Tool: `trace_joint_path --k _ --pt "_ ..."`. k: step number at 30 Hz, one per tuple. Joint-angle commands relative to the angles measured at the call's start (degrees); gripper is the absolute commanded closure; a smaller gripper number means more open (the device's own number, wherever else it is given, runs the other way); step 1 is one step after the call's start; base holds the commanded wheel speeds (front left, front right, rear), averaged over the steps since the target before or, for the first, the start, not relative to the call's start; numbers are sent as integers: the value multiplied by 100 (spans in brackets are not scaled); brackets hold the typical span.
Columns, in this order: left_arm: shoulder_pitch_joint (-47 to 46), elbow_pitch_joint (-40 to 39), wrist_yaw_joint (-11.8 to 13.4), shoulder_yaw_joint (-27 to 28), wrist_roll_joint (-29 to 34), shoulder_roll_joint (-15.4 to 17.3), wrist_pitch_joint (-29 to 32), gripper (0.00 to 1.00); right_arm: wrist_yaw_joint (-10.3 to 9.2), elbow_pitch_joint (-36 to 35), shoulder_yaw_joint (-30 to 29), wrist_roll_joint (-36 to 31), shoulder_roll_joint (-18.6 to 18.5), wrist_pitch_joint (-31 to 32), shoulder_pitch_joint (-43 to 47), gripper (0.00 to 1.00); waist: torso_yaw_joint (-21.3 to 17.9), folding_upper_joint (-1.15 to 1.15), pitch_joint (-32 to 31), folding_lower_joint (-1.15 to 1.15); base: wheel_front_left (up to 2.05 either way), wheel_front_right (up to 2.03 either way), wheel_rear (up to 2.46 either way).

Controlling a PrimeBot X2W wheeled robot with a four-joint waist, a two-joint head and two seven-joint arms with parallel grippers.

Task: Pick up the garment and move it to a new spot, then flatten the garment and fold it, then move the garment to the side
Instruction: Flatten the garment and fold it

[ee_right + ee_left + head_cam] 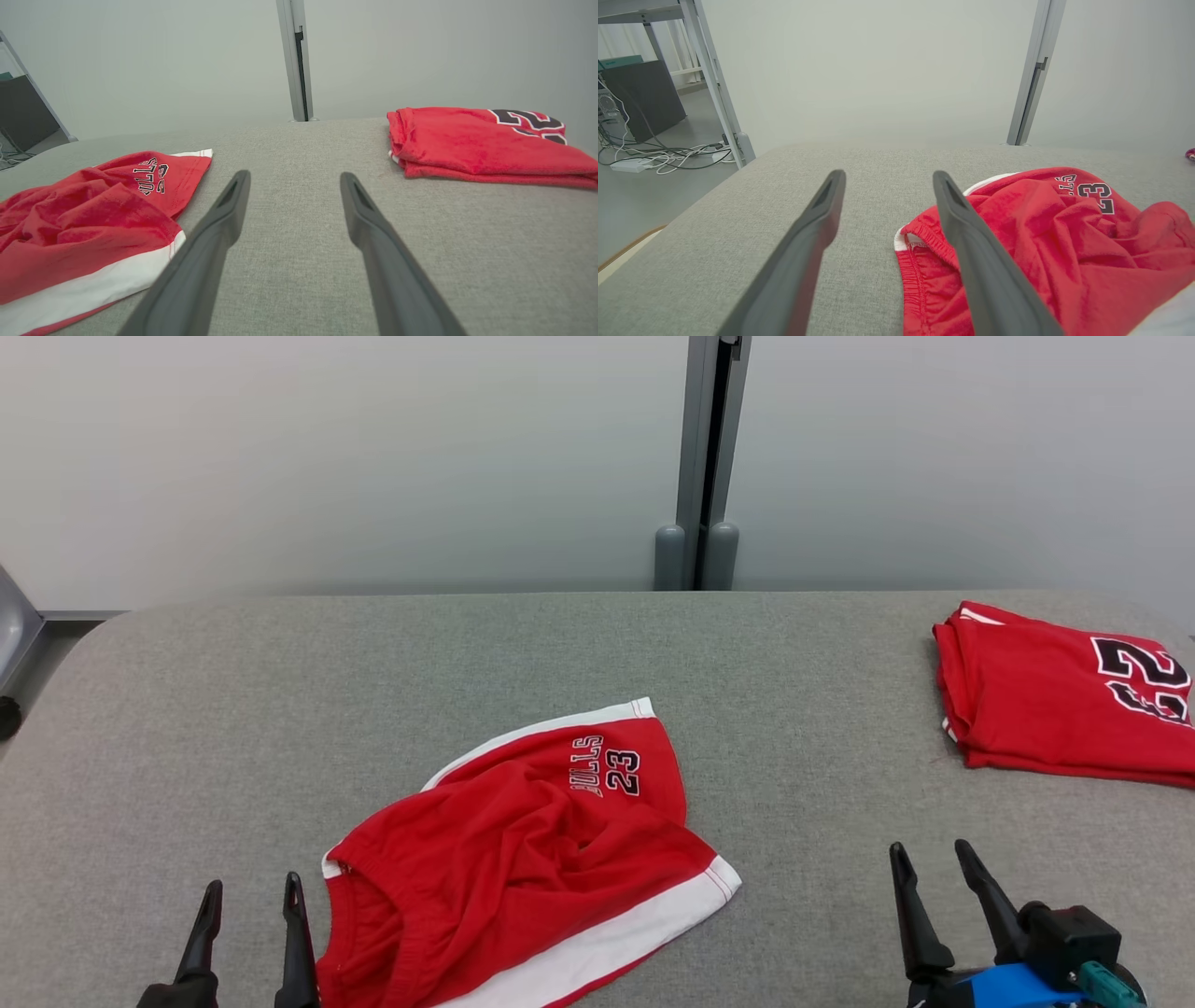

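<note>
The garment (532,859) is a pair of red shorts with white side stripes and the number 23, lying crumpled on the grey table near its front edge. In the left wrist view the garment (1045,242) lies to the right, its elastic waistband partly behind the right finger. My left gripper (252,891) stands open at the lower left, right beside the waistband, holding nothing. Over bare table at the lower right, my right gripper (929,854) is open and empty. The right wrist view shows the garment (88,219) at the left and my right gripper (294,179) open.
A folded red jersey (1060,705) with a black number lies at the table's far right, also in the right wrist view as the jersey (486,144). The grey table (280,709) ends at a pale wall with a metal post (705,467). Cables (663,156) lie on the floor left of the table.
</note>
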Motion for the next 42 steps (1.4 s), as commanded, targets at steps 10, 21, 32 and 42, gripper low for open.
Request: trace_joint_path --k 10,21,32,42 --pt "-170 228 -158 148 173 -108 -15 0 1 -472 387 -63 -13 42 384 0 27 0 -49 0 0 0 0" --pt "-216 304 -277 308 287 -200 -14 0 1 -964 289 -83 -13 217 572 0 -5 0 -35 0 0 0 0" --pt "-261 387 -358 398 399 -238 -15 0 1 -955 238 -85 -13 262 566 0 -24 0 -21 0 0 0 0" --pt "-250 430 -386 439 461 -269 -15 0 1 -864 259 -54 -13 235 524 0 -19 0 -14 0 0 0 0"
